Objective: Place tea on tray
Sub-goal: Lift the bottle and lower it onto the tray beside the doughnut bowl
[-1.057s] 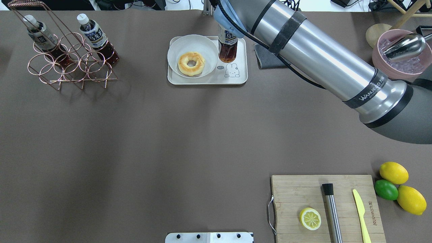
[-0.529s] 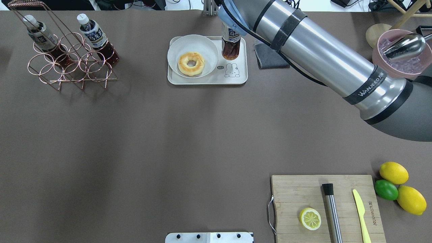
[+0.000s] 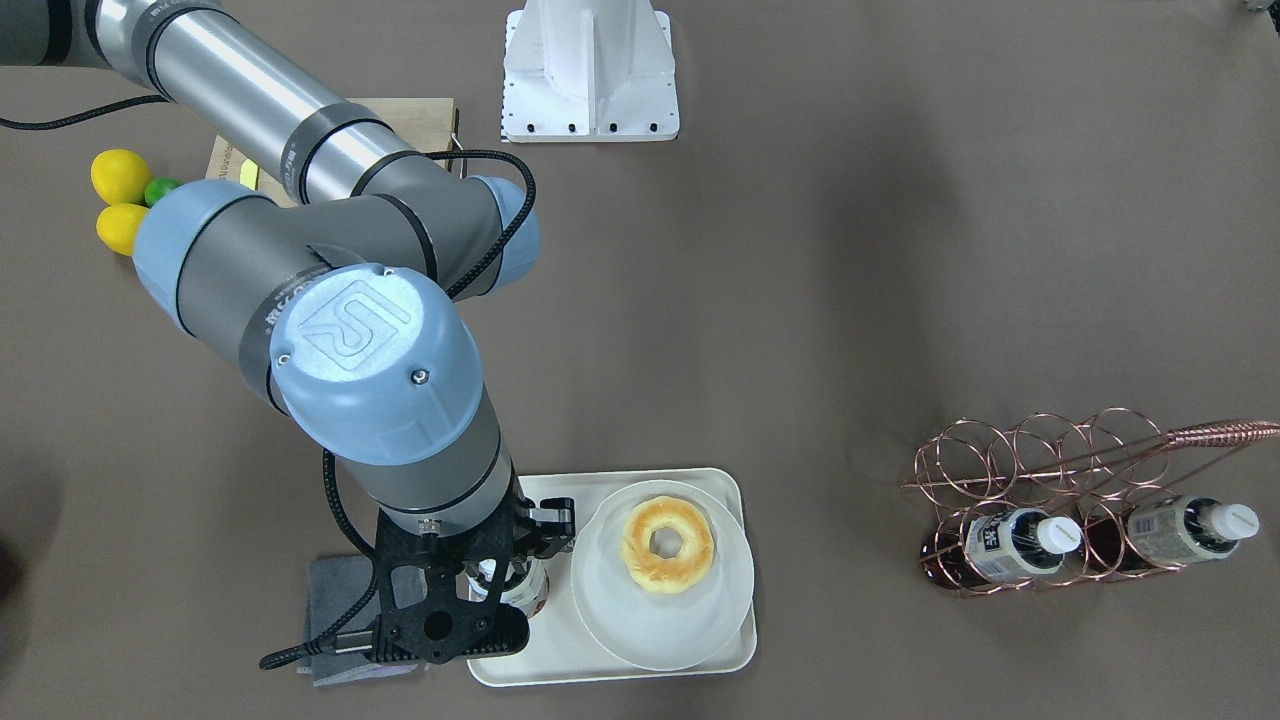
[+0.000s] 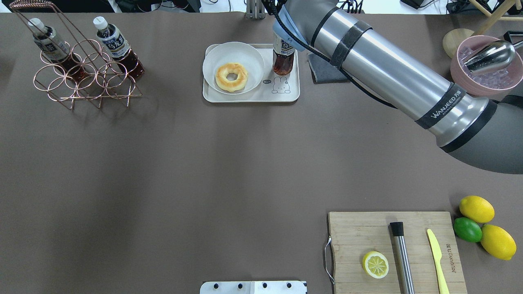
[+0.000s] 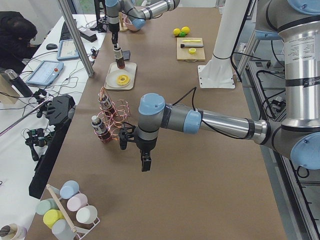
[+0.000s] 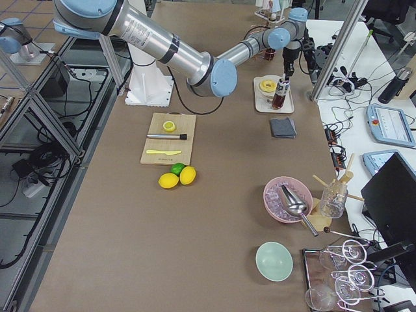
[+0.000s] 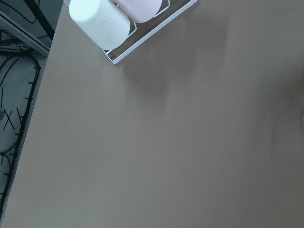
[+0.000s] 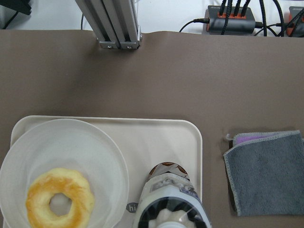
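The tea point(image 4: 283, 60) is a small bottle of dark reddish-brown liquid. It stands upright on the right part of the cream tray point(image 4: 249, 97), above the drawn bear and next to the plate. My right gripper point(image 3: 500, 578) comes down on the bottle's top and is shut on it; my arm hides the fingers in the overhead view. The right wrist view shows the bottle point(image 8: 172, 197) from above, on the tray point(image 8: 142, 128). My left gripper point(image 5: 145, 164) hangs over bare table near the copper rack; I cannot tell whether it is open or shut.
A pale plate with a doughnut point(image 4: 232, 76) fills the tray's left part. A grey cloth point(image 4: 322, 70) lies right of the tray. Two more bottles point(image 4: 117, 48) stand in a copper rack point(image 4: 86, 83) at far left. A cutting board point(image 4: 355, 232), lemons and a pink ice bowl point(image 4: 486, 75) are on the right.
My right arm has carried the tea to the right and farther back over the tray. The bottle has stayed upright and now sits lower.
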You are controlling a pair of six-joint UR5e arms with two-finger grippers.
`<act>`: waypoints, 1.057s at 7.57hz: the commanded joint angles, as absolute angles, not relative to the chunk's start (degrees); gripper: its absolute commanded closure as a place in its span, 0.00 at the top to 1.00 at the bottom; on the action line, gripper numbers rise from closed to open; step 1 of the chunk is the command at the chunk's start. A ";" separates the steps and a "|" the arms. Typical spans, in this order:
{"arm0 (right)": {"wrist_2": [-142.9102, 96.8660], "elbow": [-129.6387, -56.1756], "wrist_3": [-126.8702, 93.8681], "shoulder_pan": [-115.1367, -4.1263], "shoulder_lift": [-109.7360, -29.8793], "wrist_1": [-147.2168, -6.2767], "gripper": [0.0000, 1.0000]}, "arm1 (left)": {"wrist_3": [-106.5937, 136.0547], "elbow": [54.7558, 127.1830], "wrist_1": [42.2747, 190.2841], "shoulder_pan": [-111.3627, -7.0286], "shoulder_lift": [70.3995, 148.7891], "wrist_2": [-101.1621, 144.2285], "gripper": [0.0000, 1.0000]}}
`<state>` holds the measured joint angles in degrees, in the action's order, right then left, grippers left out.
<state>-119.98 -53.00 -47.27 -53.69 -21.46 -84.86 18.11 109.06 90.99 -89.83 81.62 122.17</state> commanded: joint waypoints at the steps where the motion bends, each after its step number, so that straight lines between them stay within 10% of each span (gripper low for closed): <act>1: -120.06 -53.26 -47.37 -53.26 -22.67 -84.73 0.56 | 18.11 108.98 89.31 -89.82 82.87 122.17 0.98; 2: -119.97 -53.52 -47.03 -53.17 -23.28 -84.73 1.00 | 18.02 108.98 88.77 -89.82 83.32 122.17 0.98; 5: -124.51 -60.69 -47.11 -55.36 -23.38 -90.74 1.00 | 18.02 108.90 87.98 -89.82 83.93 122.17 0.98; 8: -125.77 -90.49 -44.41 -57.81 -35.26 -112.09 1.00 | 18.02 109.86 88.07 -90.00 83.41 123.04 0.98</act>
